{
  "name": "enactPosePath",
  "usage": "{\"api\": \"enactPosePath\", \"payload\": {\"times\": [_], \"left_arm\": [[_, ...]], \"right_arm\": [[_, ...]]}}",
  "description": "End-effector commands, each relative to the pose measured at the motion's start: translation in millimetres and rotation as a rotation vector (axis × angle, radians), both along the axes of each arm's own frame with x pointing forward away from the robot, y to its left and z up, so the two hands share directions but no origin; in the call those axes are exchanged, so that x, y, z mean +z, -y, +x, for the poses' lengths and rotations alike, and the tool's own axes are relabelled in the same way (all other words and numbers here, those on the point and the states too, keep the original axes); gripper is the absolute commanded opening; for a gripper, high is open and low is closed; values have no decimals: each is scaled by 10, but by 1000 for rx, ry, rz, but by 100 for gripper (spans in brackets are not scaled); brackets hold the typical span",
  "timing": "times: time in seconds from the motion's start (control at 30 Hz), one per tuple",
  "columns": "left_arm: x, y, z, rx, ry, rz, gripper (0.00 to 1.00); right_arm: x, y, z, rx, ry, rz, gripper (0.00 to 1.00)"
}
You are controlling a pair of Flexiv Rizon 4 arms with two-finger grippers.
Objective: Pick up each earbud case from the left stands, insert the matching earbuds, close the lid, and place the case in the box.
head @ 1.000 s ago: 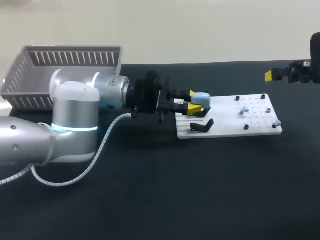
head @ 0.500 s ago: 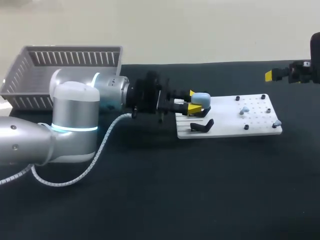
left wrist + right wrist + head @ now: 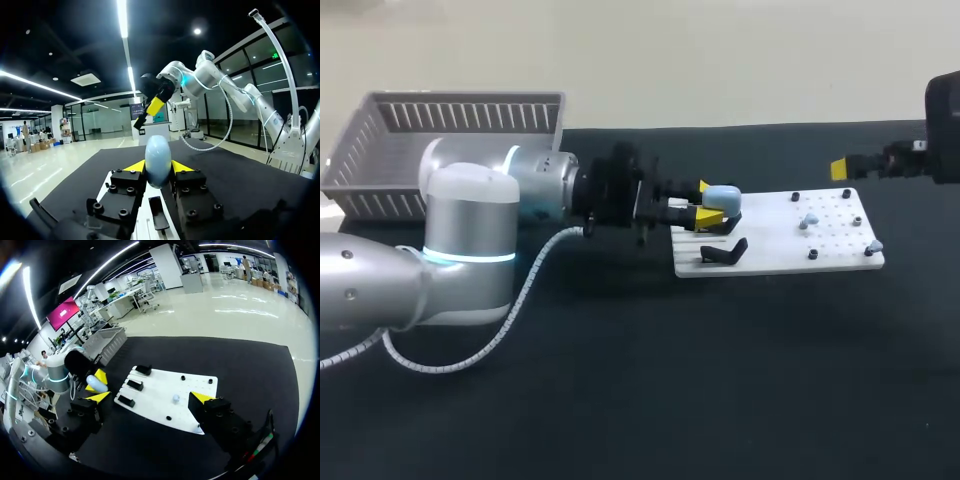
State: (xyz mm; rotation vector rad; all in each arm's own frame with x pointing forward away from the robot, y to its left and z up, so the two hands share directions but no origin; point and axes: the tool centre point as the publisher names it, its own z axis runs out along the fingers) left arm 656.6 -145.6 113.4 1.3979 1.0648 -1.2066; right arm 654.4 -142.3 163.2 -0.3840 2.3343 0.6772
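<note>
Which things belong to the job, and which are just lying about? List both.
Job: case, left gripper, right gripper, earbuds, stands, board, basket.
Lying about: pegs, table.

The left gripper clamps a pale blue earbud case upright between both yellow tips, with the right gripper beyond it at twelve o'clock.

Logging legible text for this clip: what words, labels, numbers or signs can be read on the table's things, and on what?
None can be read.
The earbud case, the white board and the basket show no print in any view.
</note>
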Motion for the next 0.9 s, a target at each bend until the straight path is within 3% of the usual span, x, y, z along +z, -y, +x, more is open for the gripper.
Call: {"api": "enactPosePath", "payload": {"times": [0.03, 0.2, 0.5, 0.9], "left_arm": [[-3, 0, -20, 7, 3, -1, 0], [-3, 0, -20, 7, 3, -1, 0], [-3, 0, -20, 7, 3, -1, 0], [-3, 0, -20, 7, 3, -1, 0]], "right_arm": [[107, -156, -240, -4, 12, -55, 100], [118, -392, -379, 44, 7, -75, 100], [5, -766, -522, 49, -78, -55, 100], [-107, -1096, -527, 73, -116, -48, 100]]}}
